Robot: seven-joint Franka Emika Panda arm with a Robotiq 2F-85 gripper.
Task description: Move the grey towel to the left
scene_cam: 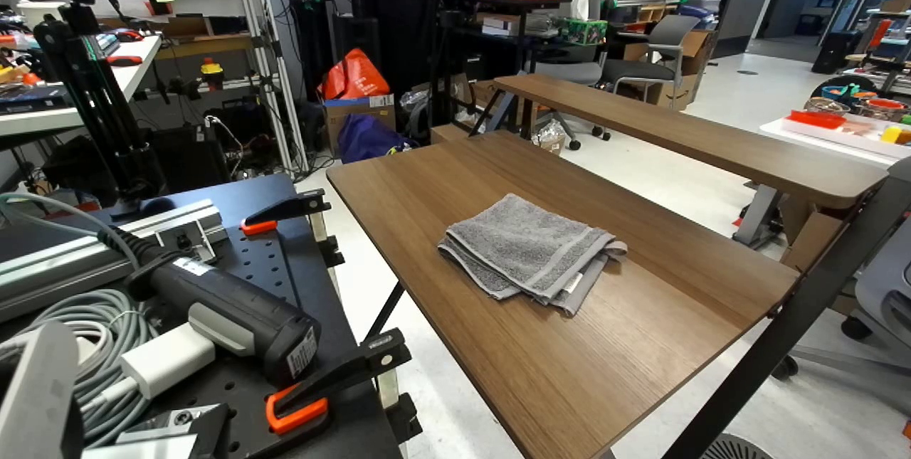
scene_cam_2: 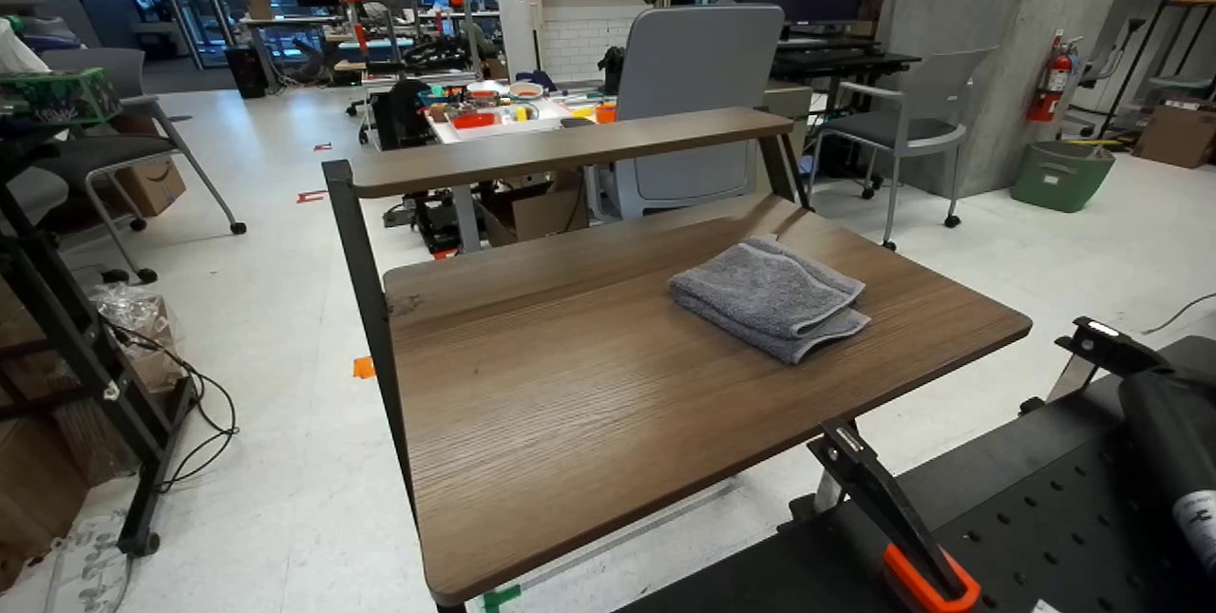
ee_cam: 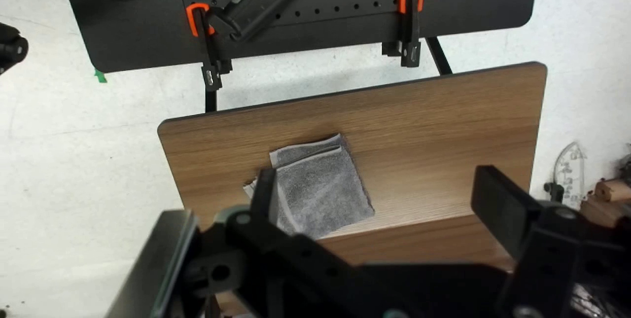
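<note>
The grey towel lies folded and flat on the brown wooden desk, in both exterior views (scene_cam: 530,245) (scene_cam_2: 771,290) and in the wrist view (ee_cam: 320,190). Its layers are slightly offset at the edges. In the wrist view my gripper (ee_cam: 377,180) is wide open with nothing between its fingers. It is high above the desk. The left finger covers part of the towel's left side; the right finger shows over the desk's right part. The towel appears between the fingers, nearer the left one. The gripper does not show in either exterior view.
The wooden desk (scene_cam: 683,302) has a raised shelf (scene_cam: 676,128) along one long side. A black bench (ee_cam: 345,32) stands across a narrow gap, with orange-tipped clamps (ee_cam: 410,17) on its edge and a black handheld tool (scene_cam: 228,309). A grey chair (scene_cam_2: 698,100) stands behind the shelf.
</note>
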